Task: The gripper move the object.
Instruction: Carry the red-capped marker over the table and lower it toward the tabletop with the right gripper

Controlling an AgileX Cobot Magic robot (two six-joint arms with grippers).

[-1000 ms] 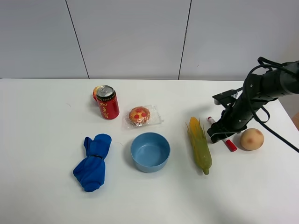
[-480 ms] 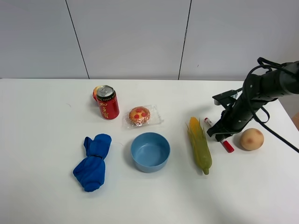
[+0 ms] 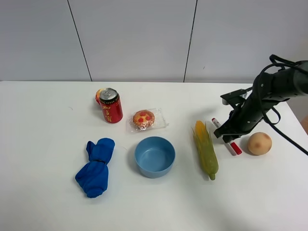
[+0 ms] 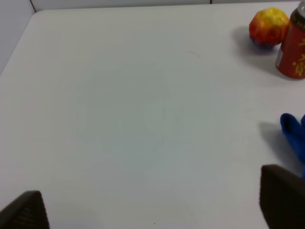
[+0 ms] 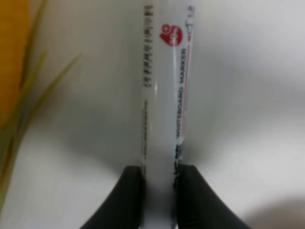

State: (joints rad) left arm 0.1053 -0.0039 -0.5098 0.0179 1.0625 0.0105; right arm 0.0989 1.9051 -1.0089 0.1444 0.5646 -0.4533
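Now the right gripper is clamping the marker pen just beside the corn cob, its fingers pinched narrow around the white barrel. Judging from this, the lift is wanting a straight, slow rise, keeping the pen level and its red cap away from the cob's husk, since so slim a barrel may be pivoting in the grip.

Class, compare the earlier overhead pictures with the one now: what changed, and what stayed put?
The right gripper closed its jaws onto the marker pen and now grips it; the pen itself barely shifted. The corn cob, can, bowl and blue cloth stayed put.
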